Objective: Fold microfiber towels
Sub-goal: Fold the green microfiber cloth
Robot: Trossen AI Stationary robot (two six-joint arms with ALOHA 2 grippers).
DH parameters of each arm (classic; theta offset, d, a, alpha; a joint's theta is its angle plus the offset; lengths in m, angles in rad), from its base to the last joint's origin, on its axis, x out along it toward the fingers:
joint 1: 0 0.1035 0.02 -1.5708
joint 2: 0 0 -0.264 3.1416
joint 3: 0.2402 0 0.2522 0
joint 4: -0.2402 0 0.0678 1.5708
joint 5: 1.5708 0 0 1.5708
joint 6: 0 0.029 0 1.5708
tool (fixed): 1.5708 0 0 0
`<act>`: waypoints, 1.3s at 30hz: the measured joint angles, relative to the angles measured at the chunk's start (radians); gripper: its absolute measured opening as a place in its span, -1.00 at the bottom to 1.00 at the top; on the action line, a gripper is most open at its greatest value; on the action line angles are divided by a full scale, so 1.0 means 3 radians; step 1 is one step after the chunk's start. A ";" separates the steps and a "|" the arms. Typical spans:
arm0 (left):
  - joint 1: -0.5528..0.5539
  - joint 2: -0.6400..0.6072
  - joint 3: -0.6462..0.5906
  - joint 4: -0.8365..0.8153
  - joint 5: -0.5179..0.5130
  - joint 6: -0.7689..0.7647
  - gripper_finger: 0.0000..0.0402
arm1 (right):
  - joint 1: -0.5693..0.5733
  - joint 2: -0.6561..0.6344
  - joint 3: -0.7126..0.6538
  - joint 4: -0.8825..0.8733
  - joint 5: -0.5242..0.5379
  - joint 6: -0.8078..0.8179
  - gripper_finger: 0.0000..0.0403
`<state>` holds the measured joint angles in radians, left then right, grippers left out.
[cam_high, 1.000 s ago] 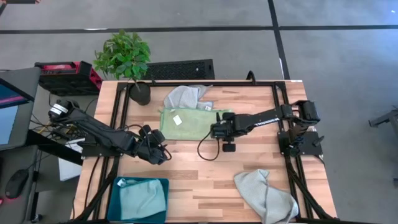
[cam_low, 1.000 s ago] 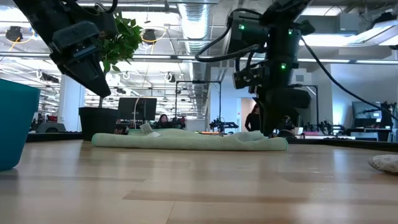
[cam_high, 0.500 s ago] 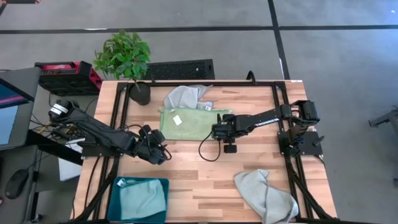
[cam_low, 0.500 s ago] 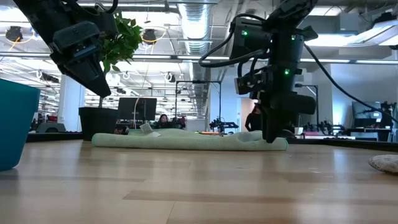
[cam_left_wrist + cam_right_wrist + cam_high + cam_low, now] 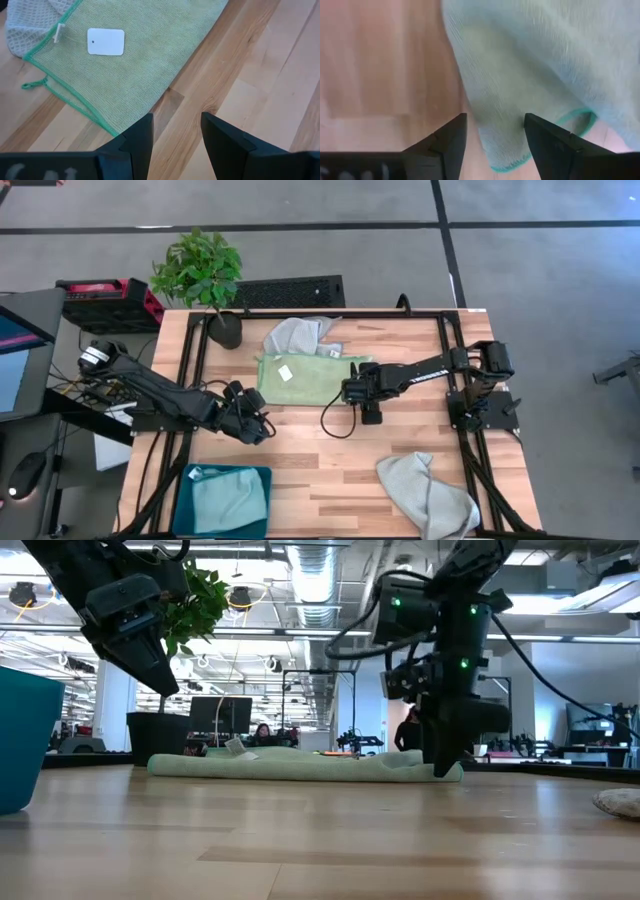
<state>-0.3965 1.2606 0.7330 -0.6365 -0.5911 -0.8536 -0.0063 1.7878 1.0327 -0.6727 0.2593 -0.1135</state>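
A light green towel (image 5: 300, 380) with a white tag (image 5: 105, 41) lies flat on the wooden table, at the middle toward the far side. My right gripper (image 5: 352, 392) stands open, pointing down over the towel's near right corner (image 5: 495, 135), one finger on either side of it. My left gripper (image 5: 258, 428) hangs open above bare wood just near-left of the towel (image 5: 140, 55). A pale grey towel (image 5: 298, 335) lies crumpled at the green one's far edge. Another grey towel (image 5: 428, 492) lies at the near right. My right gripper comes at the green towel's near right corner (image 5: 510, 162) from above, fingers pointing down and standing apart. In the low view the fingertips (image 5: 447, 772) reach down to the cloth's level. Whether they touch the cloth I cannot tell.
A teal bin (image 5: 190, 480) at the near left holds a light blue towel (image 5: 230, 502). A potted plant (image 5: 226, 330) stands at the far left corner. Black rails (image 5: 455, 360) run along the table's left and right sides. Bare wood lies between the green towel and the near edge.
My right gripper has come down a little at the green towel's right end. The towel lies as it did, and my left arm has kept still.
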 joint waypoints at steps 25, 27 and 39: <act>-0.0001 -0.0001 0.0000 0.0019 0.0016 0.0000 -0.21 | -0.0052 0.0009 -0.0119 0.0239 0.0266 0.0057 -0.93; -0.0003 -0.0001 0.0000 0.0020 0.0038 0.0000 -0.21 | -0.0045 0.0009 -0.0020 0.0238 0.0286 0.0089 -0.92; -0.0005 -0.0001 0.0000 0.0020 0.0099 0.0000 -0.21 | -0.0046 0.0006 0.0604 0.0669 0.0254 -0.0443 -0.97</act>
<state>-0.3981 1.2602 0.7330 -0.6304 -0.5613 -0.8536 -0.0201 1.7897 1.2139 -0.4720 0.3354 -0.2463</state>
